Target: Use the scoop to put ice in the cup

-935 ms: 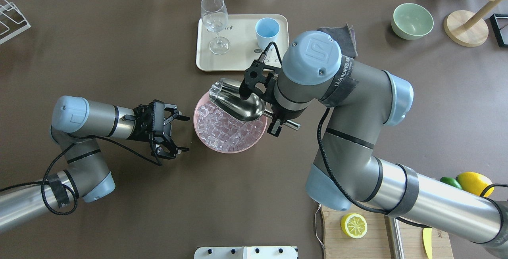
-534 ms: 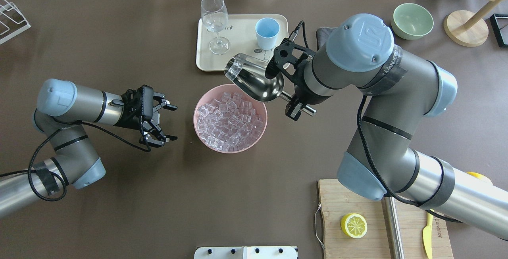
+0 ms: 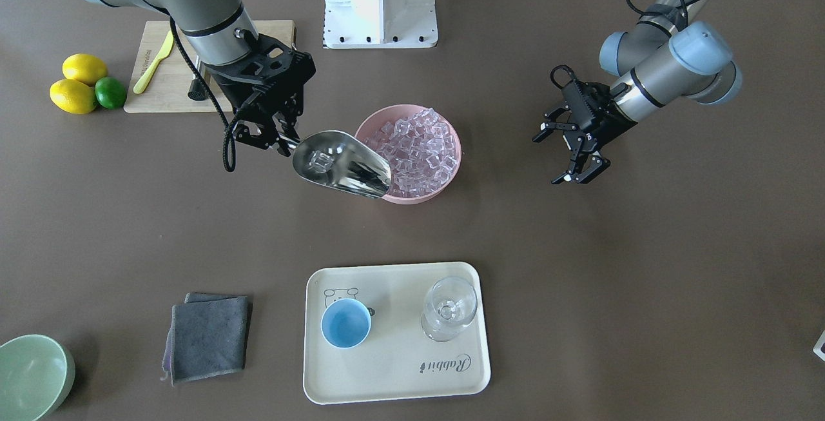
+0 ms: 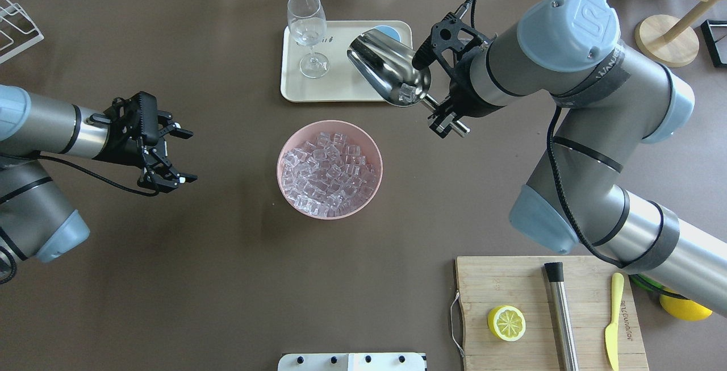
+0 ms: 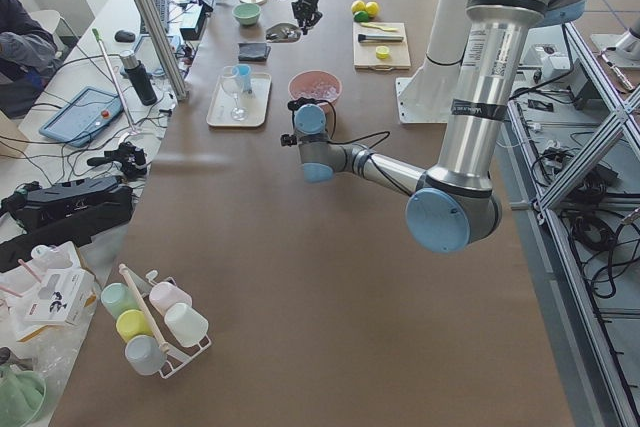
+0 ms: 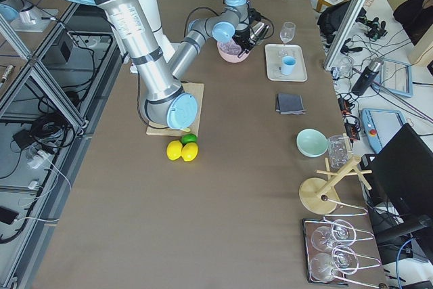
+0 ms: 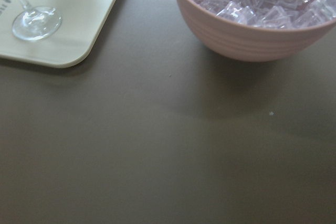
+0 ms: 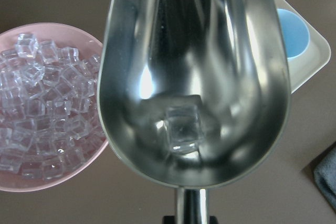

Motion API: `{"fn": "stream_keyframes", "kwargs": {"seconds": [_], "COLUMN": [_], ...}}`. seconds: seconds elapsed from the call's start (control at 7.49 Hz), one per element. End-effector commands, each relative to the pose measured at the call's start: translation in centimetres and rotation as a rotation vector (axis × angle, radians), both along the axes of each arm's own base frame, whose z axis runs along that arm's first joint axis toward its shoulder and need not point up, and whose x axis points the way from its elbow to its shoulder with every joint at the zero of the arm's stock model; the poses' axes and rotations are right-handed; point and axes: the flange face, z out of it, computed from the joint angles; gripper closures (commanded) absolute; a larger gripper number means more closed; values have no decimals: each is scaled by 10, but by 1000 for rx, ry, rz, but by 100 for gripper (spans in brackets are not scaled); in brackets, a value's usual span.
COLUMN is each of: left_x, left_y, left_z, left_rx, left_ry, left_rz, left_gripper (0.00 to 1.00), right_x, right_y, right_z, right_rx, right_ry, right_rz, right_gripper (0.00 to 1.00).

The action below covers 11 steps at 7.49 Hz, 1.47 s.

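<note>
My right gripper [image 4: 442, 111] is shut on the handle of the shiny steel scoop [image 4: 387, 71] and holds it high, between the pink bowl [image 4: 282, 155] and the tray [image 4: 341, 86]. One ice cube [image 8: 182, 127] lies deep in the trough near the handle. The bowl is full of ice [image 4: 329, 173]. The blue cup [image 3: 346, 323] stands on the tray; in the overhead view the scoop hides most of it. The right wrist view shows the cup [image 8: 292, 32] beyond the scoop's right edge. My left gripper [image 4: 186, 155] is open and empty, well left of the bowl.
A wine glass [image 4: 308, 30] stands on the tray's left part. A grey cloth [image 3: 209, 336] and a green bowl [image 3: 32, 376] lie beyond the tray on my right. A cutting board [image 4: 511, 286] holds a half lemon [image 4: 506, 322], a steel cylinder [image 4: 559, 314] and a yellow knife [image 4: 612, 320].
My right arm has lifted the scoop out of the bowl and carried it toward the tray; the ice has slid from its mouth back toward the handle. My left arm has drawn back to the left.
</note>
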Motion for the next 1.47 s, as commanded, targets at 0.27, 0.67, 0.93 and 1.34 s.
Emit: {"fn": "stream_keyframes", "kwargs": {"seconds": [0.27,0.67,0.93,1.34], "left_x": [-103,-166,-212,-318], "left_y": [-29,-58,-87,-69], "left_z": [53,86,103,160], "left_rx": [-218,-470,-691,-999], "left_ry": [-234,-365,-398,-371], "left_rz": [-146,-181,-220,-338], "left_gripper": [2,2,2,2], "right_x": [19,6,-10,-21], "right_y": [-110,-155,-174,-165], "right_z": [31,12,-8,-32], "right_rx": [-313,-511,-611,-697], "right_ry": [89,231,367,478], "right_rz": [3,17,-51,-109], "right_gripper": [100,100,100,100]}}
